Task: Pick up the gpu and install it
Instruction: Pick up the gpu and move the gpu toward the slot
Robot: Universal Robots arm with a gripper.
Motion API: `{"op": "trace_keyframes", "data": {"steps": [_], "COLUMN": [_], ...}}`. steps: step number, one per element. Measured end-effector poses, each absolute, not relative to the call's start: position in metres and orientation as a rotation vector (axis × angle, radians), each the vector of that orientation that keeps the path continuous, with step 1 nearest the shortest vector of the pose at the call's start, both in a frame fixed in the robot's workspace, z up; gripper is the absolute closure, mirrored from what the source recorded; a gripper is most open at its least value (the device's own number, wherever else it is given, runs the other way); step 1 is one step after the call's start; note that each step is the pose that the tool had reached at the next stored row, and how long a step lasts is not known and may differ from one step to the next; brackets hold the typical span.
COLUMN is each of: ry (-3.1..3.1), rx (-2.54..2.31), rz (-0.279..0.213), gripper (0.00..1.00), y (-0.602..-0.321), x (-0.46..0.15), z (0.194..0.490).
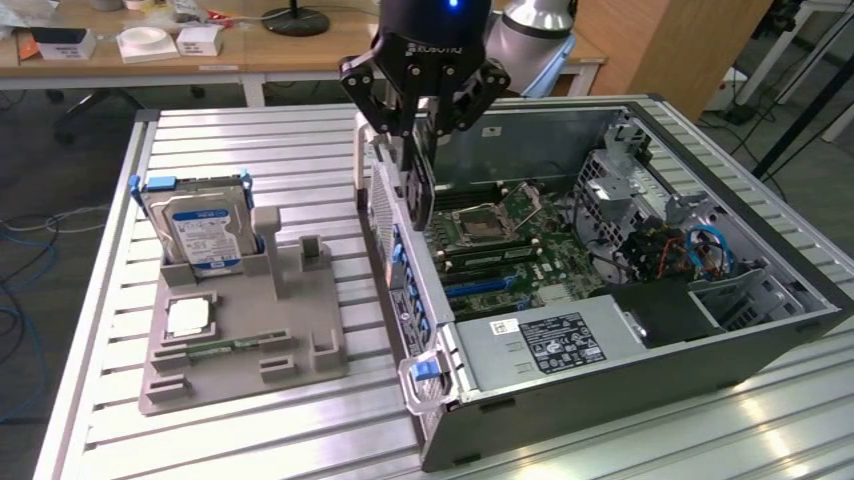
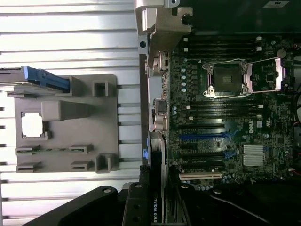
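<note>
The gpu (image 1: 422, 190) is a thin dark card hanging on edge, with its silver bracket (image 1: 388, 195) toward the exterior view's left. My gripper (image 1: 424, 128) is shut on its upper edge. The card hangs above the rear wall of the open computer case (image 1: 747, 330), over the motherboard (image 1: 521, 250). In the wrist view the gpu (image 2: 157, 188) shows edge-on between my fingers (image 2: 136, 205), over the case's rear edge. It lies near the blue expansion slots (image 2: 202, 136) and a beige slot (image 2: 200, 176).
On the slatted table (image 1: 267, 140), at the exterior view's left, a grey fixture tray (image 1: 240, 330) holds an upright hard drive (image 1: 200, 230), a white square chip (image 1: 190, 318) and a narrow memory stick (image 1: 227, 347). The power supply (image 1: 554, 340) sits at the case's near end.
</note>
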State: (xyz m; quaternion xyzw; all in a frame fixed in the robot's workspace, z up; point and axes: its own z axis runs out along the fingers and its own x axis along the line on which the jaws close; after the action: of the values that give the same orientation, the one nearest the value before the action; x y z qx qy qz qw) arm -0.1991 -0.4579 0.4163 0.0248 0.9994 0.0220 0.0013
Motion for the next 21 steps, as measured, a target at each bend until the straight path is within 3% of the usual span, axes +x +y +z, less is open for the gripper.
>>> {"op": "trace_keyframes", "data": {"steps": [21], "ry": [3.137], "rx": [0.078], "rz": [0.069], "gripper": [0.74], "y": [-0.458], "x": [-0.184], "z": [0.416]}}
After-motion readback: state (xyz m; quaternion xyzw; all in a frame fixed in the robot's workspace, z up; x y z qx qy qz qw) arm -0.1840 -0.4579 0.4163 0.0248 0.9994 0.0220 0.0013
